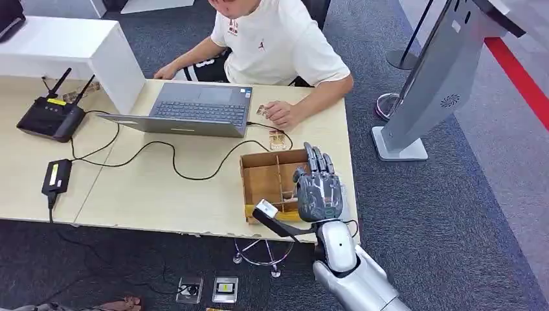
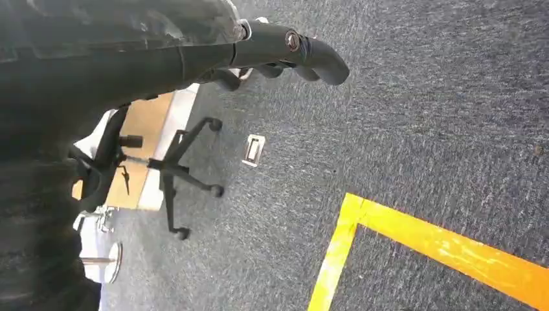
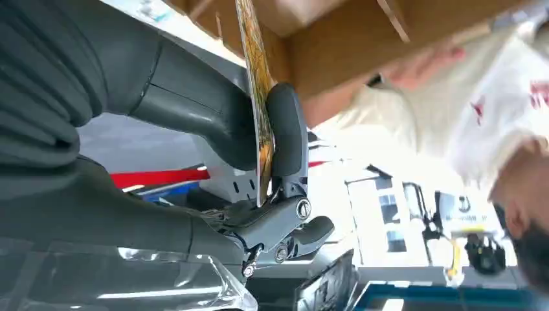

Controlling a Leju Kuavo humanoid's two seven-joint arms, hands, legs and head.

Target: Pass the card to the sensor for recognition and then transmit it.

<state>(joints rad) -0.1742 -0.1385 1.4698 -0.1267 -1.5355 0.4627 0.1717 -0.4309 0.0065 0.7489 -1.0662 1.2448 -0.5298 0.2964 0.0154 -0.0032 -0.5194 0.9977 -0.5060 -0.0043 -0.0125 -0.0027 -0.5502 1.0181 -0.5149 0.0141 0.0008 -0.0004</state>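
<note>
My right hand (image 1: 318, 188) hovers over the right side of an open wooden box (image 1: 257, 173) on the table, its back turned up and fingers pointing away from me. In the right wrist view a thin card (image 3: 259, 97) with a yellow-brown print is seen edge on, pinched between the thick thumb (image 3: 194, 110) and a dark finger (image 3: 288, 136). The grey sensor stand (image 1: 440, 78) rises from the carpet to the right of the table, well apart from the hand. My left hand (image 2: 285, 52) hangs over the carpet and holds nothing.
A person in a white shirt (image 1: 278, 45) sits across the table at a laptop (image 1: 194, 110), one hand (image 1: 281, 113) resting near the box. A router (image 1: 52, 116), a power adapter (image 1: 57, 176) and cables lie on the left. Carpet separates the table from the stand.
</note>
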